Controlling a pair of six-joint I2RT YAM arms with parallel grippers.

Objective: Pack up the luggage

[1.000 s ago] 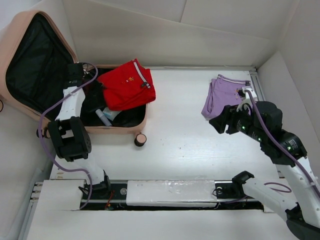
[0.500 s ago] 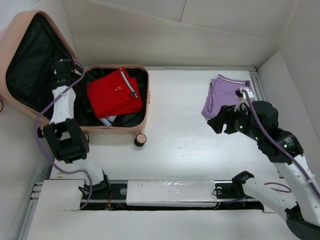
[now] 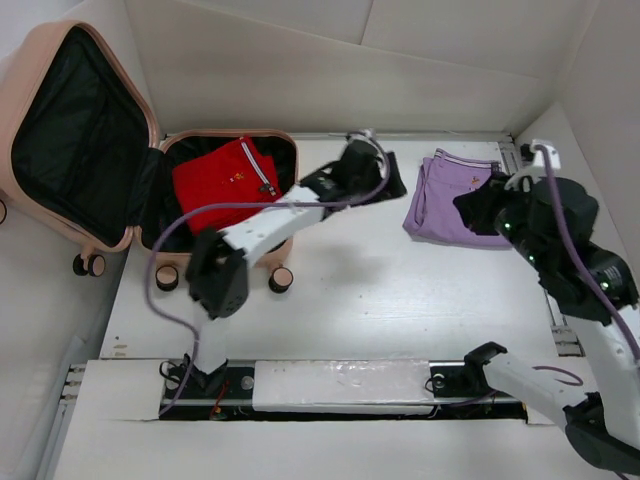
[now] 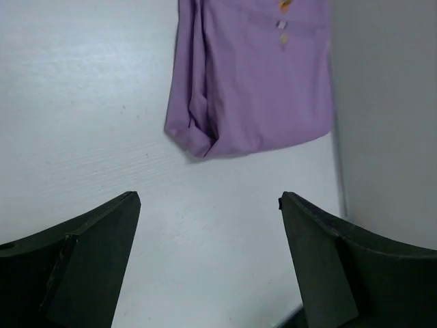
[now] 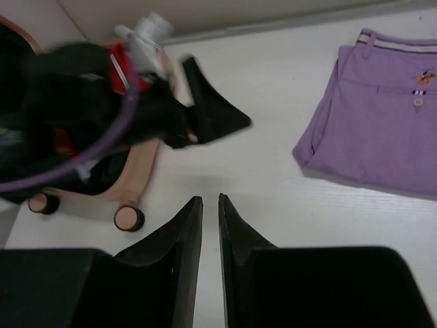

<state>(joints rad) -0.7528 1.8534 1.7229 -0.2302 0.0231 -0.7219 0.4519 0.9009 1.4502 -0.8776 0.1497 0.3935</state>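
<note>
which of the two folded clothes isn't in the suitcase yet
The purple one, lying flat on the table at the far right. The red one already sits inside the open pink luggage on the left.

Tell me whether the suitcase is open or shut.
Open. The suitcase has its lid swung back at left, showing its black inside, and a red garment lies in the base.

The purple shorts run off the left wrist view's top edge, and the blurred left arm hides most of the luggage from the right wrist.
</note>
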